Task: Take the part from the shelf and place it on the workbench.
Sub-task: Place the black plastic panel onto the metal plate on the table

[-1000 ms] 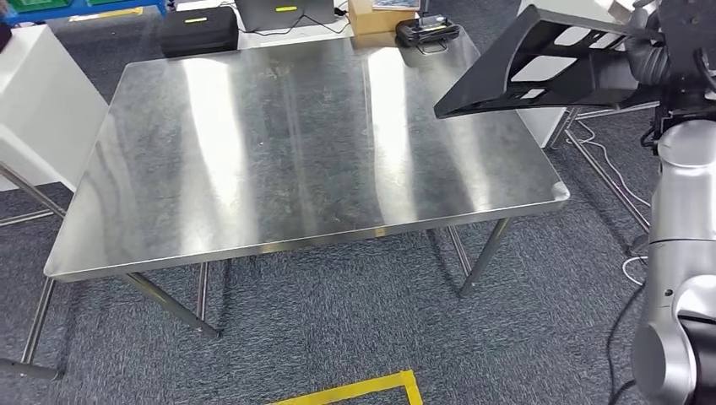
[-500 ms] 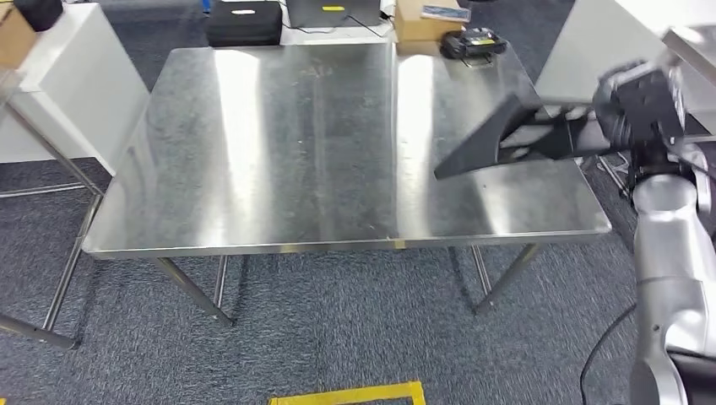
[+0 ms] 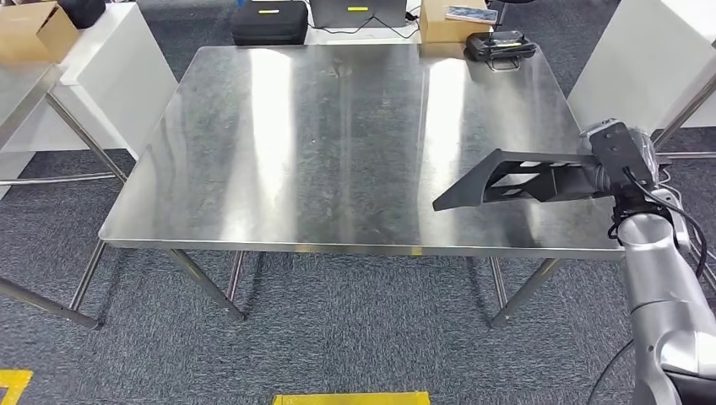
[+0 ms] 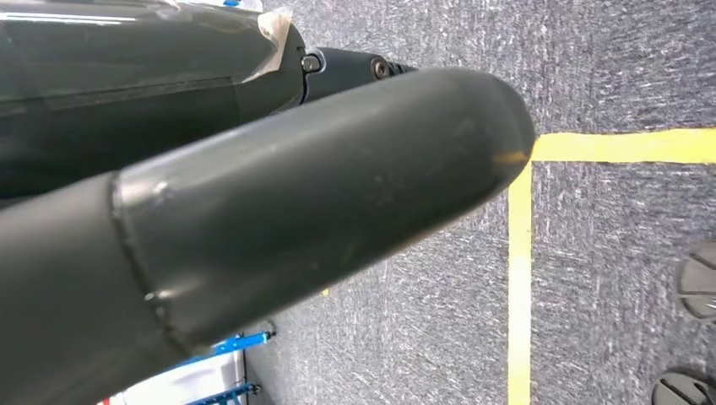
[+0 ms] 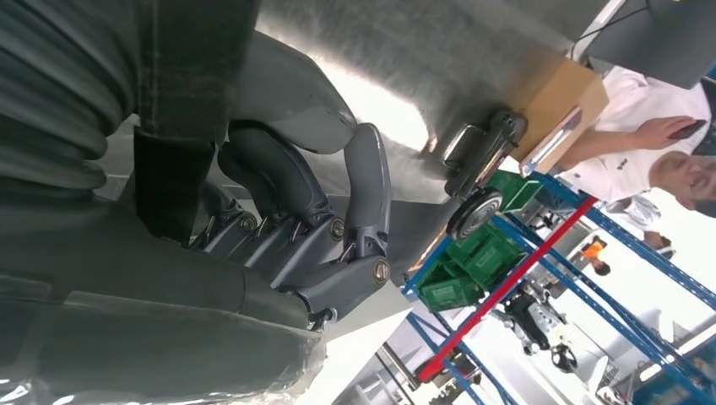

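The part (image 3: 507, 179) is a flat black plastic frame with cut-outs. My right hand (image 3: 621, 160) grips its right end and holds it nearly level, low over the front right area of the steel workbench (image 3: 321, 143); its left tip looks close to the surface, and contact cannot be judged. In the right wrist view my fingers (image 5: 355, 211) curl around a dark edge of the part (image 5: 181, 101), with the workbench top (image 5: 439, 51) beyond. In the left wrist view my left hand's thick dark thumb (image 4: 338, 194) hangs over grey carpet; its fingers are hidden.
A black controller (image 3: 500, 46) lies at the bench's far right corner. Behind the bench are a black case (image 3: 269, 23) and a cardboard box (image 3: 454, 18). White cabinets (image 3: 110, 67) stand left, a white panel (image 3: 650, 59) right. A person (image 5: 650, 143) stands beyond.
The camera has shifted, making the bench more central in view. My right hand has lowered the part from high at the right to just above the bench's front right area.
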### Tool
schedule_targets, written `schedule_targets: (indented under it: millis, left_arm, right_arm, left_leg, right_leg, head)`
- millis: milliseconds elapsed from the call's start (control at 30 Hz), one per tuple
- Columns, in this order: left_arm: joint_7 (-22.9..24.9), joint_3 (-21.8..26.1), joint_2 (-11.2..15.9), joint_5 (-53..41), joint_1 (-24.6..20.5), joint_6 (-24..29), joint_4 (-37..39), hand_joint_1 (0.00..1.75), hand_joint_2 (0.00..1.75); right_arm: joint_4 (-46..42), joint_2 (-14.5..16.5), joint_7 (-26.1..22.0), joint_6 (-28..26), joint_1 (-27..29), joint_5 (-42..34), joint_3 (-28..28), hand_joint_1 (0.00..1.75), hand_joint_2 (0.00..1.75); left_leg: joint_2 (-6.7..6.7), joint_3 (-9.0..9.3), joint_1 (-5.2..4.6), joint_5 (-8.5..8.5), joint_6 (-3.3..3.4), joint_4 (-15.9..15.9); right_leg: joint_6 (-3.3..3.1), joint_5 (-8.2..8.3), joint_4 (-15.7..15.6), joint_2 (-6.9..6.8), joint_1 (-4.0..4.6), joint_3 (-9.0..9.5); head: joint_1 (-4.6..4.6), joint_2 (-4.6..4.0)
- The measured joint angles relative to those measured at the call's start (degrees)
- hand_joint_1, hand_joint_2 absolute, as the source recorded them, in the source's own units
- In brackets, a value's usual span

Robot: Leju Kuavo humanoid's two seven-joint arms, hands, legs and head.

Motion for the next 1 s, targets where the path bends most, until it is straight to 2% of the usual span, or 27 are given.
schedule_targets:
  millis: [33,67,100,133,200,267,367,433,500,567,600,633,667,733,767,800,833,867,933,1000]
  left_arm:
    - [0.11,0.08,0.0,-0.14,-0.03,0.01,0.0,0.0,0.0]
    - [0.22,0.2,0.0,-0.31,-0.05,0.04,0.0,0.0,0.0]
    - [0.32,0.35,-0.01,-0.48,-0.06,0.09,0.0,0.0,0.0]
    - [0.39,0.52,0.0,-0.63,-0.06,0.16,0.0,0.0,0.0]
    - [0.46,0.87,0.09,-0.87,-0.13,0.29,-0.02,0.0,0.0]
    - [0.44,1.08,0.21,-1.01,-0.34,0.33,-0.05,0.0,0.0]
    - [0.33,1.31,0.26,-1.26,-0.48,0.29,-0.07,0.0,0.0]
    - [0.33,1.5,0.25,-1.53,-0.48,0.22,-0.07,0.0,0.0]
    - [0.33,1.69,0.21,-1.87,-0.54,0.16,-0.07,0.0,0.0]
    - [0.33,1.92,0.19,-2.13,-0.63,0.15,-0.07,0.0,0.0]
    - [0.34,2.08,0.16,-2.19,-0.66,0.15,-0.07,0.0,0.0]
    - [0.34,2.22,0.11,-2.22,-0.67,0.15,-0.07,0.0,0.0]
    - [0.34,2.34,0.04,-2.24,-0.67,0.15,-0.07,0.0,0.0]
    - [0.35,2.5,-0.1,-2.28,-0.66,0.15,-0.07,0.0,0.0]
    - [0.35,2.54,-0.1,-2.31,-0.67,0.16,-0.07,0.0,0.0]
    - [0.35,2.57,-0.08,-2.36,-0.67,0.17,-0.07,0.0,0.0]
    - [0.35,2.61,-0.05,-2.41,-0.64,0.18,-0.07,0.0,0.0]
    - [0.35,2.68,-0.02,-2.46,-0.61,0.19,-0.07,0.0,0.0]
    - [0.37,2.86,0.04,-2.51,-0.52,0.19,-0.07,0.0,0.0]
    - [0.42,3.08,0.06,-2.59,-0.51,0.16,-0.07,0.0,0.0]
  right_arm:
    - [1.24,0.02,-0.26,-0.14,-0.82,0.39,0.1,1.75,1.75]
    - [2.56,0.05,-0.49,-0.31,-1.66,0.76,0.24,1.75,1.75]
    - [3.87,0.1,-0.66,-0.46,-2.48,1.07,0.44,1.75,1.75]
    - [4.98,0.18,-0.75,-0.55,-3.27,1.27,0.69,1.75,1.75]
    - [6.83,0.35,-0.77,-0.78,-4.77,1.49,1.29,1.75,1.75]
    - [8.43,0.56,-0.76,-1.7,-6.11,1.64,1.65,1.75,1.75]
    - [10.24,0.99,-0.51,-3.63,-7.31,2.52,1.89,1.75,1.75]
    - [11.29,1.26,0.24,-4.77,-8.22,4.01,2.58,1.75,1.75]
    - [12.96,1.43,1.25,-6.12,-9.93,5.81,3.39,1.75,1.75]
    - [14.82,1.53,2.08,-7.44,-11.65,7.56,4.09,1.75,1.75]
    - [15.67,1.64,2.41,-7.88,-12.33,8.37,4.51,1.75,1.75]
    - [16.41,1.8,2.7,-8.17,-12.92,9.0,4.96,1.75,1.75]
    - [16.97,2.0,2.89,-8.36,-13.42,9.4,5.36,1.75,1.75]
    - [17.77,2.39,3.08,-8.66,-14.29,9.82,5.89,1.75,1.75]
    - [18.13,2.57,3.08,-8.78,-14.72,9.93,6.01,1.75,1.75]
    - [18.48,2.72,3.08,-8.89,-15.11,9.98,6.09,1.75,1.75]
    - [18.81,2.87,3.05,-8.98,-15.38,10.01,6.18,1.75,1.75]
    - [19.1,3.05,3.03,-9.07,-15.6,10.06,6.29,1.75,1.75]
    - [19.5,3.46,3.31,-9.74,-15.96,11.16,6.71,1.75,1.75]
    - [19.95,4.14,4.62,-12.0,-16.55,14.62,7.91,1.75,1.75]
  left_leg:
    - [0.54,-2.01,0.13,-1.43,-0.2,3.71]
    - [0.79,-3.5,0.19,-2.05,-0.25,6.28]
    - [0.88,-4.02,0.18,-1.66,-0.13,6.88]
    - [0.93,-3.35,0.13,-0.32,0.16,5.24]
    - [1.79,0.58,-0.33,3.23,1.41,-2.5]
    - [2.73,3.54,-1.0,4.92,2.45,-8.14]
    - [2.43,3.9,-1.42,5.0,2.85,-9.13]
    - [2.05,4.73,-1.13,5.71,3.19,-10.43]
    - [1.75,5.64,-0.87,6.53,3.54,-11.77]
    - [1.37,5.78,-0.96,6.66,3.7,-11.96]
    - [1.12,5.81,-0.96,6.62,3.69,-11.95]
    - [0.86,5.84,-0.95,6.55,3.64,-11.92]
    - [0.61,5.88,-0.92,6.46,3.52,-11.83]
    - [0.06,5.88,-0.82,6.04,3.0,-11.25]
    - [-0.22,5.73,-0.87,5.71,2.61,-10.76]
    - [-0.44,5.52,-0.93,5.42,2.27,-10.3]
    - [-0.6,5.31,-1.01,5.22,2.01,-9.99]
    - [-0.71,5.15,-1.05,5.13,1.86,-9.82]
    - [-0.59,4.89,-0.89,4.76,1.53,-9.37]
    - [-0.07,3.35,-0.6,2.75,0.72,-6.14]
  right_leg:
    - [-0.1,-0.06,0.01,-0.24,0.11,0.01]
    - [-0.16,-0.12,0.01,-0.54,0.25,0.04]
    - [-0.21,-0.16,0.01,-0.84,0.38,0.08]
    - [-0.25,-0.21,0.0,-1.11,0.53,0.16]
    - [-0.31,-0.29,-0.05,-1.59,0.81,0.39]
    - [-0.17,-0.42,-0.18,-2.06,1.09,0.57]
    - [0.25,-0.47,-0.55,-2.75,1.13,0.84]
    - [0.51,-0.77,-0.28,-2.39,1.29,0.75]
    - [0.27,-2.66,3.56,-1.09,1.33,-1.07]
    - [-0.1,-5.42,10.75,-0.16,1.19,-4.69]
    - [0.06,-6.09,13.5,-0.03,1.15,-6.29]
    - [0.45,-6.02,14.65,0.03,1.1,-7.18]
    - [1.02,-5.04,13.52,0.05,1.02,-6.95]
    - [2.23,-1.58,6.01,0.07,0.64,-3.8]
    - [2.45,-0.24,2.43,0.14,0.61,-2.03]
    - [2.28,0.59,0.03,0.19,0.6,-0.82]
    - [1.86,0.78,-0.78,0.23,0.72,-0.39]
    - [1.36,0.79,-0.72,0.27,0.93,-0.31]
    - [0.59,0.88,-0.7,0.23,0.68,-0.37]
    - [-0.1,0.94,-0.76,0.19,0.38,-0.27]
  head:
    - [-0.04,0.01]
    - [-0.05,0.01]
    - [-0.06,0.01]
    - [-0.07,0.01]
    - [-0.04,0.0]
    - [0.03,0.0]
    - [0.05,0.0]
    - [0.17,0.01]
    - [0.33,0.01]
    - [0.43,0.01]
    - [0.47,0.0]
    - [0.49,0.0]
    - [0.52,0.0]
    - [0.58,0.0]
    - [0.66,0.0]
    - [0.69,0.0]
    - [0.7,0.0]
    - [0.69,0.0]
    - [0.64,0.0]
    - [0.41,0.0]
